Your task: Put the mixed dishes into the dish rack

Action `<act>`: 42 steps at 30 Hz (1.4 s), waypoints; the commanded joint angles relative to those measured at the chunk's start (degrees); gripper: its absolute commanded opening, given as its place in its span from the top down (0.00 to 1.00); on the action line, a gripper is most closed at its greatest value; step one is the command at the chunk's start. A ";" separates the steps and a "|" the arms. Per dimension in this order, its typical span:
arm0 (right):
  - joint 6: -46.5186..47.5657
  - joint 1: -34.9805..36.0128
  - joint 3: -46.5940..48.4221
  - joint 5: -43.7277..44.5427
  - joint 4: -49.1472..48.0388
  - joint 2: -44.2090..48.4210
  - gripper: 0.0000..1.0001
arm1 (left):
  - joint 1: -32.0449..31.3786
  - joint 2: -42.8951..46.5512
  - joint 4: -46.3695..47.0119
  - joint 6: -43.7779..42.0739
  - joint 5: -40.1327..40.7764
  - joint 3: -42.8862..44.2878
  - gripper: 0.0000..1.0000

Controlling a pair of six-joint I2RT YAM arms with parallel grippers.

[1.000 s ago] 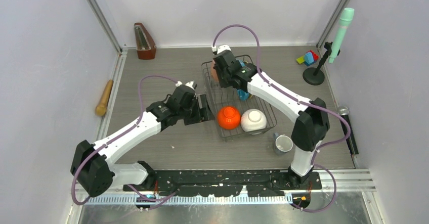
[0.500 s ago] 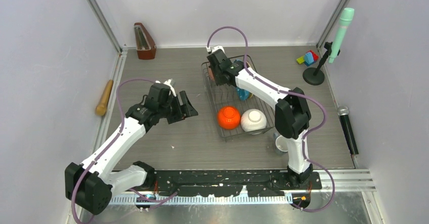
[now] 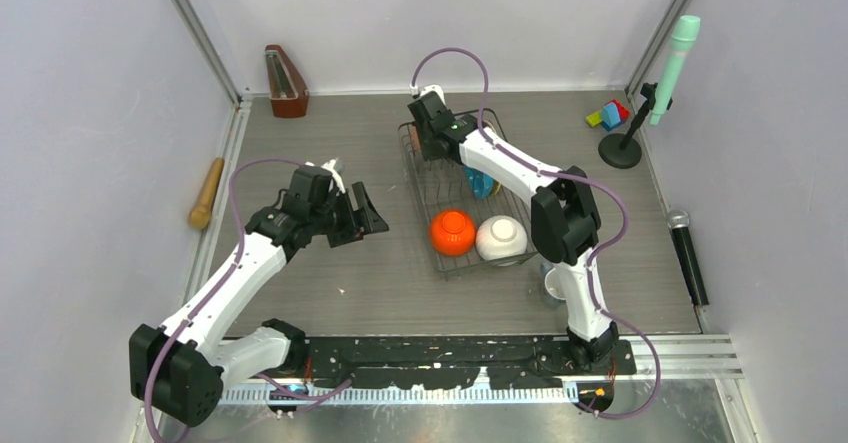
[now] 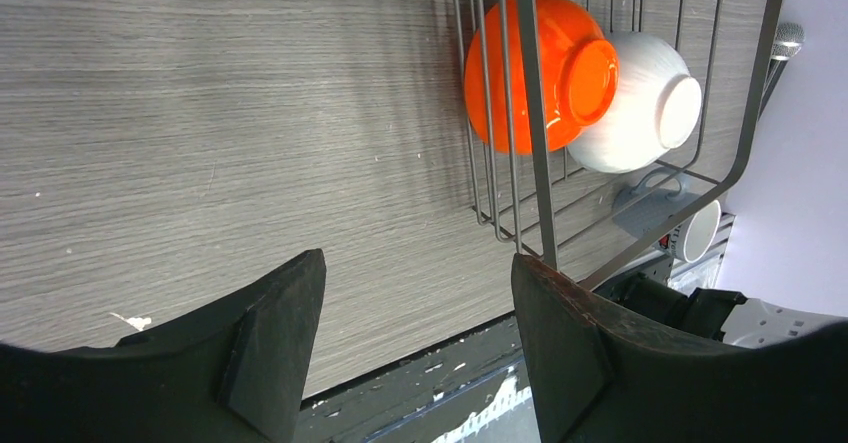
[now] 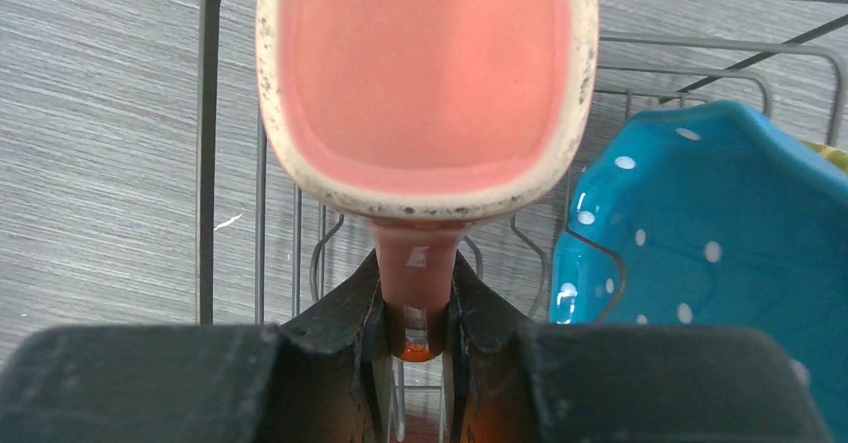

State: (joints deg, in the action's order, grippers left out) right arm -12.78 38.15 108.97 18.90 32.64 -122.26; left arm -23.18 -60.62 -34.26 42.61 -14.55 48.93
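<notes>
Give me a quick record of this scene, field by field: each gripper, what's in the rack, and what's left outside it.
left gripper: open, empty, above the table beside the dish rack
right gripper: shut on the handle of the pink dish, over the rack's far end
in rack: orange bowl, white bowl, both upside down; blue dotted plate
outside rack: grey mug on table

I see a left bowl and a right bowl touching in the dish rack's near end; a small mug stands outside its near-right corner.
</notes>
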 commanded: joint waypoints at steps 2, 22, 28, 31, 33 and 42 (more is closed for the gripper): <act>-3.71 0.34 4.04 1.86 -4.64 -0.55 1.00 | 0.76 1.01 -0.17 -1.69 -1.51 -0.08 0.30; -12.08 1.41 6.77 5.63 1.16 -4.24 1.00 | 1.21 0.01 0.97 -1.59 -3.06 -0.93 0.30; -12.84 2.50 7.90 9.28 4.58 -3.83 1.00 | 1.29 -0.34 1.39 -1.48 -3.56 -1.01 0.30; -14.20 2.70 6.04 9.92 4.53 -3.09 1.00 | 1.29 -0.46 1.61 -1.40 -3.81 -1.18 0.30; -15.02 2.84 4.70 9.63 3.90 -2.66 1.00 | 1.29 -0.38 1.96 -1.24 -4.04 -1.49 0.30; -16.89 4.07 2.51 10.09 3.62 -2.87 1.00 | 1.29 0.11 2.01 -1.13 -4.22 -2.08 0.30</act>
State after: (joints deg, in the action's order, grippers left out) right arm -27.88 41.74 112.77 27.94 35.57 -126.85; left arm -22.20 -61.06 -34.00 41.58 -17.61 47.16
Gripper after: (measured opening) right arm 0.242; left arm 0.704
